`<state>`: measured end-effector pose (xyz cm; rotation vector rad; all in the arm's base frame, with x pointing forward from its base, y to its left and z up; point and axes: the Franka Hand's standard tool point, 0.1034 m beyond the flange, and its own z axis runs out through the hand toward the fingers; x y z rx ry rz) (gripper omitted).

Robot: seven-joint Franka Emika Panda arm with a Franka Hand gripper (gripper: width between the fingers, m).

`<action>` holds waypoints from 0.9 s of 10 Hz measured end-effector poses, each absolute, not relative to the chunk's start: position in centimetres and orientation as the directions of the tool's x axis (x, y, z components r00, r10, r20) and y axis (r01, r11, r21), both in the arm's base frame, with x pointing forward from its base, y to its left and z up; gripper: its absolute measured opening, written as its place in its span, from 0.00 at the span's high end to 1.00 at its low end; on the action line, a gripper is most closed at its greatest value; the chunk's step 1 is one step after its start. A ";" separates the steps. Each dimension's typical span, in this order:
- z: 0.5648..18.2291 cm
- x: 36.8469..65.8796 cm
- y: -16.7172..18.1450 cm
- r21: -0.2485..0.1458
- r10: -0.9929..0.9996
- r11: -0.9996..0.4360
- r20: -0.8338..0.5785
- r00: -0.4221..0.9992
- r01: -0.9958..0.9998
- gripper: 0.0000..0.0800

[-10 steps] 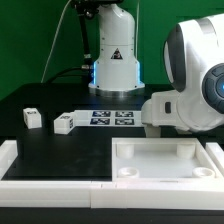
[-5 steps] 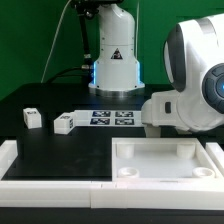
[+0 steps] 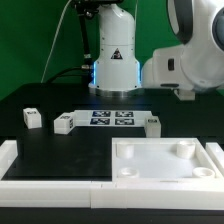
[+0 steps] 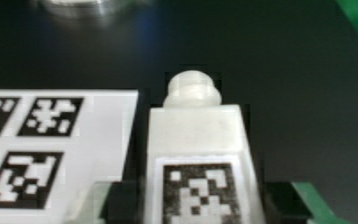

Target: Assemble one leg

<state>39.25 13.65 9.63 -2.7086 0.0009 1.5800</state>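
A white leg (image 4: pixel 199 150) with a marker tag on its face is held above the black table between my fingers. In the exterior view this leg (image 3: pixel 152 123) hangs under the gripper. My gripper (image 4: pixel 201 205) is closed on the leg, with a finger (image 4: pixel 297 200) on each side. In the exterior view the gripper (image 3: pixel 186 94) hangs above the table at the upper right. Two more legs (image 3: pixel 32 117) (image 3: pixel 64 124) sit at the exterior view's left. The big white panel (image 3: pixel 165 160) lies in front.
The marker board (image 3: pixel 110 118) lies at the table's middle, and shows in the wrist view (image 4: pixel 51 140) beside the leg. A white frame (image 3: pixel 40 172) runs along the table's front left. The robot's base (image 3: pixel 112 60) stands behind.
The arm has risen toward the exterior view's upper right. Another leg at the marker board's right end, hidden behind the arm before, now shows on the table.
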 end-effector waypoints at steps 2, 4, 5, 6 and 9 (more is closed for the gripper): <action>8.5 40.7 14.2 -0.016 -0.001 -1.000 -0.760 0.650 -0.020 0.64; 9.0 40.5 14.1 -0.019 -0.008 -0.999 -0.644 0.765 -0.026 0.64; 8.7 41.4 14.4 -0.031 -0.009 -0.999 -0.541 0.841 -0.031 0.64; 8.8 41.6 14.1 -0.036 -0.010 -0.999 -0.456 0.890 -0.030 0.64; 11.3 44.4 12.3 -0.049 -0.093 -0.994 -0.143 0.985 -0.101 0.64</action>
